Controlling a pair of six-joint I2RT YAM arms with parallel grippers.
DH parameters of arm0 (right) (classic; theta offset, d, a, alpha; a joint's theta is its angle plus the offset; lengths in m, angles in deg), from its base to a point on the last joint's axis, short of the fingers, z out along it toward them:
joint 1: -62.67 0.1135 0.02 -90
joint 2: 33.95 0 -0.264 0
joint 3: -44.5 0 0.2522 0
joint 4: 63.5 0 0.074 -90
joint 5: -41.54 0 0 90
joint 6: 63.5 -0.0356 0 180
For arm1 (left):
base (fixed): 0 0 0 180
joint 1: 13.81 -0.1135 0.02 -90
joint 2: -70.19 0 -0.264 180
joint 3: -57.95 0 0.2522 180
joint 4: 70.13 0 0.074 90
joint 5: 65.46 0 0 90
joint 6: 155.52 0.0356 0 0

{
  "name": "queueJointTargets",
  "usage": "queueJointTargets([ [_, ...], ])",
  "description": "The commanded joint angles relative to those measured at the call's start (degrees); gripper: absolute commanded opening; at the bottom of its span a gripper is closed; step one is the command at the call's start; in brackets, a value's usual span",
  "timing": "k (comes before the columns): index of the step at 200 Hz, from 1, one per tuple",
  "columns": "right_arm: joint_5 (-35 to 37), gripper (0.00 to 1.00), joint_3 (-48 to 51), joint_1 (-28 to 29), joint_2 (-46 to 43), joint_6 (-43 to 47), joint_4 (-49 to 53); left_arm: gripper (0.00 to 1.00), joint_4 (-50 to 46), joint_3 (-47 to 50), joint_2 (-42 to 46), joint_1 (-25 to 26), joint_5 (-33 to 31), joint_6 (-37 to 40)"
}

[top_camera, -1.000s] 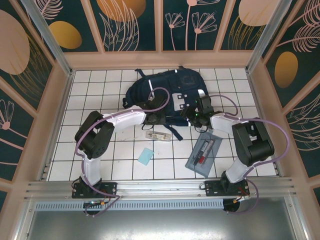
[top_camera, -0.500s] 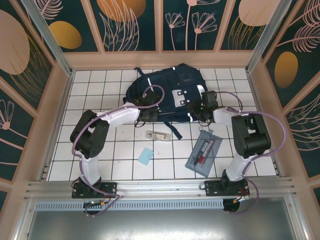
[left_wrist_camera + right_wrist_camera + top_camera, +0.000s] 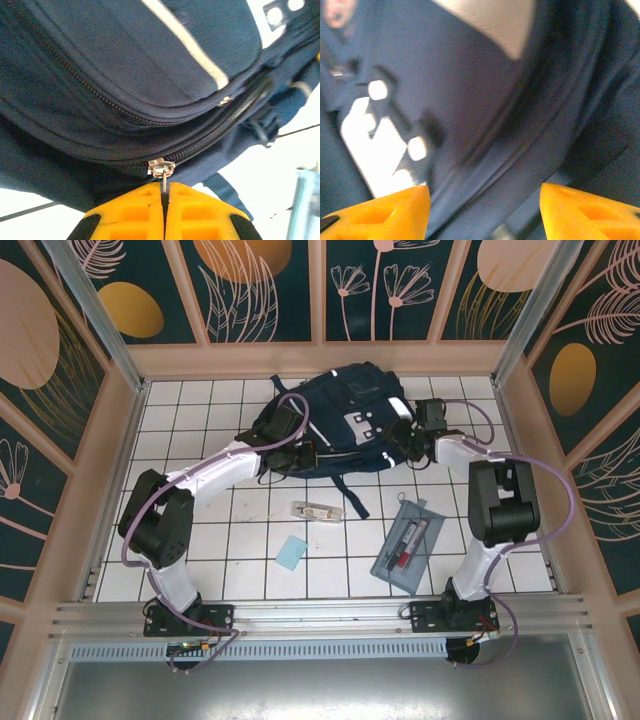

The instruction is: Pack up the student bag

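The student bag (image 3: 345, 400) sits far-centre on the bench (image 3: 180, 425), left pincer (image 3: 164, 196) clenched on its zipper pull (image 3: 162, 169), right pincer (image 3: 485, 197) released beside it — a skewed tug could slip that thin tab free

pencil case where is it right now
Top view: the pencil case lies on the white tiles at right, between the student bag and the right arm's base.

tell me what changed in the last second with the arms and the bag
Both arms reached farther toward the far wall, and the student bag shifted that way with them, bunching up. The left gripper is shut on a zipper pull; the right gripper is open at the bag. The pencil case, blue card and small clear item stayed put.
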State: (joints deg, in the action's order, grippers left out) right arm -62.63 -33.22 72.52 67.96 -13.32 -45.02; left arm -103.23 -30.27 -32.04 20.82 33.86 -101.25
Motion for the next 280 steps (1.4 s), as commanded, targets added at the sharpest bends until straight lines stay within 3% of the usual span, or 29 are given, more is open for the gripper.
queueJointTargets([
  [1, -7.8, 0.62, 2.1, 1.4, -8.9, -3.0, -0.1, 0.0, 10.1, -0.7, 2.7, 0.7, 8.2, -6.4],
  [40, -14.2, 0.64, 9.8, 5.8, -16.2, -11.0, -5.7, 0.0, 13.2, -6.4, -0.5, 3.2, 9.2, -8.2],
  [78, -17.3, 0.66, 15.3, 9.1, -16.7, -19.4, -15.2, 0.0, 16.2, -9.8, -3.1, 5.2, 10.3, -10.2],
  [142, -12.5, 0.63, 17.6, 7.5, -12.7, -26.4, -25.3, 0.0, 20.6, -5.7, -1.5, 7.3, 12.5, -13.2],
  [162, -12.2, 0.54, 15.7, 7.6, -9.1, -26.6, -26.5, 0.0, 23.1, -2.5, -0.1, 7.4, 13.8, -14.7],
  [199, -13.6, 0.0, 15.7, 8.2, -4.9, -28.2, -31.3, 0.0, 20.7, -1.1, 2.0, 7.4, 12.6, -12.4],
  [230, -13.4, 0.0, 16.4, 8.4, -7.3, -25.5, -29.1, 0.0, 16.5, -1.3, 1.8, 5.9, 7.0, -8.5],
  [280, -13.9, 0.0, 17.7, 8.5, -13.5, -19.9, -22.3, 0.0, 12.0, -3.0, -2.1, -2.7, -2.9, -1.4],
])
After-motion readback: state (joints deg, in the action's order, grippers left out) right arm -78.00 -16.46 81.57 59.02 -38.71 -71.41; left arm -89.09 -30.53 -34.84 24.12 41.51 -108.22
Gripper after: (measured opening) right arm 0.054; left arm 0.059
